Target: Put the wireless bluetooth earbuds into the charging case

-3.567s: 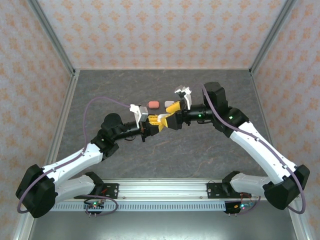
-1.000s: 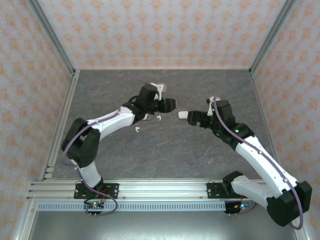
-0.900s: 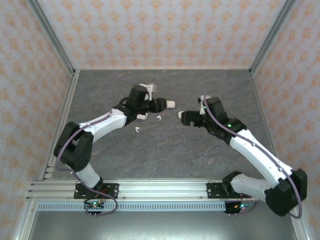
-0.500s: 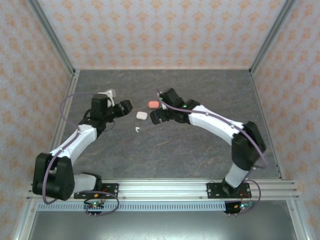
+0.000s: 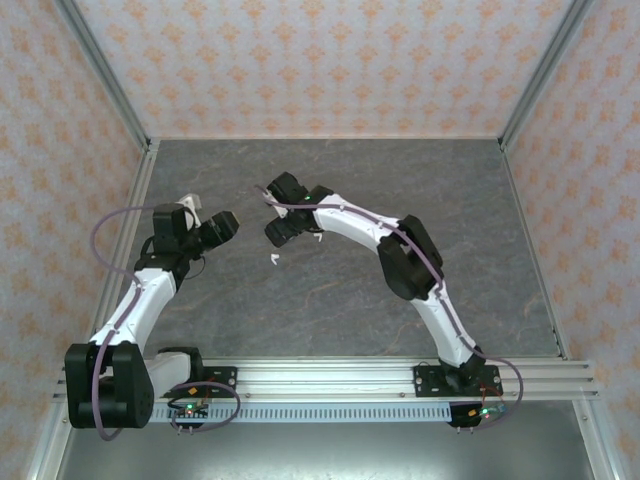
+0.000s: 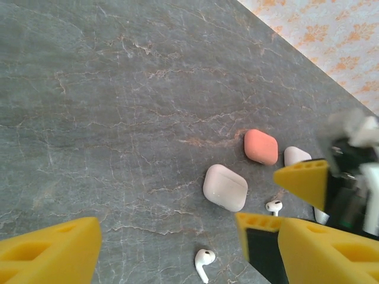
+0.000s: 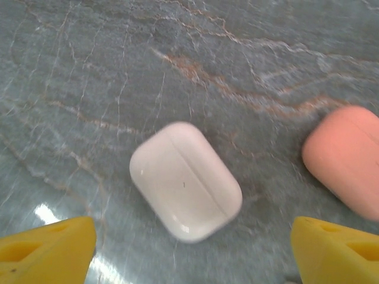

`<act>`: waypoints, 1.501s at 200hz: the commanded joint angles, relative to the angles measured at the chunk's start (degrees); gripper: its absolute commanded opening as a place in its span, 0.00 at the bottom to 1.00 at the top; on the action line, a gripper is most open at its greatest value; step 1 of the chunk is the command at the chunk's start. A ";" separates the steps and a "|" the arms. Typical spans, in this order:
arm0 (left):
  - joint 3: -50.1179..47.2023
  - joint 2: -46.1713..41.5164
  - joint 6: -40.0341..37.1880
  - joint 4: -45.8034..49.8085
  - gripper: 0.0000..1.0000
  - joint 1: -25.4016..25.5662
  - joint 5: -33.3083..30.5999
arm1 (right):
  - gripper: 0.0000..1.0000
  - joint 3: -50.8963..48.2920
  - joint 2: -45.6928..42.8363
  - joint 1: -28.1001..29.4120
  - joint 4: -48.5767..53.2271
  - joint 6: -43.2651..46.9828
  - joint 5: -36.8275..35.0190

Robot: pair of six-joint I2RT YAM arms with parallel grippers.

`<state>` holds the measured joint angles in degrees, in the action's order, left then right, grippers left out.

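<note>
Grey marble tabletop: your right gripper has swung across, wide open and empty over the white charging case. Left gripper pulled back, wide, empty. White earbud lies loose at the case's 6 o'clock, so nothing's inserted yet.

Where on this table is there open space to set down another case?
The table is bare on its whole right side, between the right arm and the right wall, and along the near strip before the rail. Crowded: left of centre, where the white cases, pink case, loose earbuds, left gripper and right gripper cluster.
</note>
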<state>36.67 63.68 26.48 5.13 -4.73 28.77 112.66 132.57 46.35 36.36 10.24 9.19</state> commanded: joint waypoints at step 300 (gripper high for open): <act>-1.33 -2.07 1.38 1.36 0.81 -0.64 3.04 | 0.68 -6.05 -0.08 0.50 3.85 2.94 3.90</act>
<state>35.77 62.72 27.57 5.87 -4.93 31.09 108.90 134.34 46.48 35.75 12.75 12.14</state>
